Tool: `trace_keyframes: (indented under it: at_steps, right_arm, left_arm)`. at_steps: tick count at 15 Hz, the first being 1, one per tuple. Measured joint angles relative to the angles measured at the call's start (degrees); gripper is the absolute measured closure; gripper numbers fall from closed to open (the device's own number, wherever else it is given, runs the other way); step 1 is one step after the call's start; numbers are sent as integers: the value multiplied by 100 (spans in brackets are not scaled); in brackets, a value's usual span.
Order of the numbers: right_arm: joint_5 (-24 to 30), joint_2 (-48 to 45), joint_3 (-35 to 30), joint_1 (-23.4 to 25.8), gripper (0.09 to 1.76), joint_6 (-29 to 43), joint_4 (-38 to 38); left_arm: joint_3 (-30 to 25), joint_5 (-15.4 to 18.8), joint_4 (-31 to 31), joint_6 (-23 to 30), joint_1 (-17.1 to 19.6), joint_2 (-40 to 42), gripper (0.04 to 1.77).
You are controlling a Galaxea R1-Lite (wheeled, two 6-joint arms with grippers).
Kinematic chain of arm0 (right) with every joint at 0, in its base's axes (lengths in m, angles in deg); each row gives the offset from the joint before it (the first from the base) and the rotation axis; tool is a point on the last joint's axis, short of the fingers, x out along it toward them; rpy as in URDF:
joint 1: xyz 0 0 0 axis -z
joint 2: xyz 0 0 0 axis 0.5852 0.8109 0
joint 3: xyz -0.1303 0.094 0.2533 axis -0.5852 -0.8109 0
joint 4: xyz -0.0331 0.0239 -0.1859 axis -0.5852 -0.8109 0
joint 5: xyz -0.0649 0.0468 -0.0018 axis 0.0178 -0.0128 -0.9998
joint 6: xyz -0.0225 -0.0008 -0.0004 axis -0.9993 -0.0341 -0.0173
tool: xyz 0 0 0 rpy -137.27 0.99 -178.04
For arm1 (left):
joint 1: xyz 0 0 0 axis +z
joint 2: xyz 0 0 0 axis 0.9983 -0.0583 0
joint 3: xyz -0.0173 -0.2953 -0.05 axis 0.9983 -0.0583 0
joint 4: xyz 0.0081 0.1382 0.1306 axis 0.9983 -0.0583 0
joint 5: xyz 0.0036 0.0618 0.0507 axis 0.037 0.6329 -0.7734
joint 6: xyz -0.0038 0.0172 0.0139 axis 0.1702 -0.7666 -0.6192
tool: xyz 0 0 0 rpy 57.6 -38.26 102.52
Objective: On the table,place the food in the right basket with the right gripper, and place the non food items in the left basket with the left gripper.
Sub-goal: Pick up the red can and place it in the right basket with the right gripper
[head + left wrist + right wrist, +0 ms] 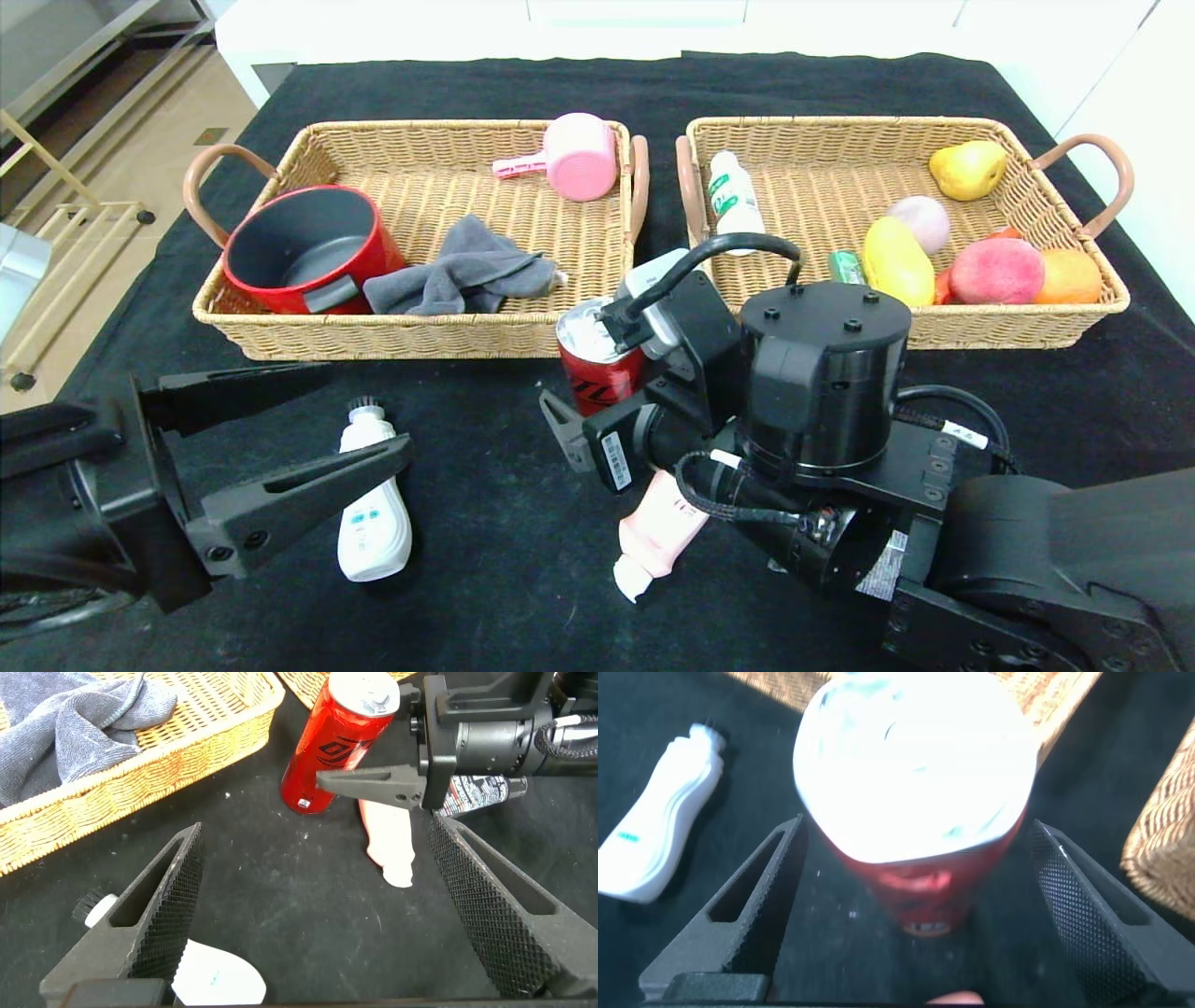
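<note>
The tall red can (597, 364) stands upright on the black table (485, 523), just in front of the gap between the two baskets. My right gripper (597, 378) is open, with a finger on each side of the can (915, 812) and a gap on both sides. My left gripper (364, 408) is open and empty above the white curvy bottle (373, 509), which lies at the front left. The pale pink tube (658, 537) lies under the right arm. The dark printed tube (481, 791) shows only in the left wrist view. The small white bottle (733, 196) and the peach (997, 271) lie in the right basket (840, 140).
The left basket (420, 145) holds a red pot (308, 247), a grey cloth (462, 271) and a pink scoop cup (574, 157). The right basket also holds a pear (969, 168), a yellow mango (896, 259) and other fruit. The right arm covers the front right of the table.
</note>
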Motion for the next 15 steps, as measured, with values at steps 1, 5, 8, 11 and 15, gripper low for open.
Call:
trace_keyframes:
  at_steps: [1,5,8,11,15]
  right_arm:
    - [0,24,16,9,15,0,41]
    - [0,111,127,37,15,0,116]
    - [0,155,151,61,15,0,245]
    - [2,190,151,94,20,0,257]
    - [2,212,113,95,79,-5,336]
  left_arm:
    - [-2,0,0,-5,0,-5,9]
    - [-5,7,2,-5,0,-35,9]
    - [-9,10,0,-5,0,-46,9]
    - [-11,7,0,-5,0,-49,9]
    - [-11,5,0,-5,0,-50,9]
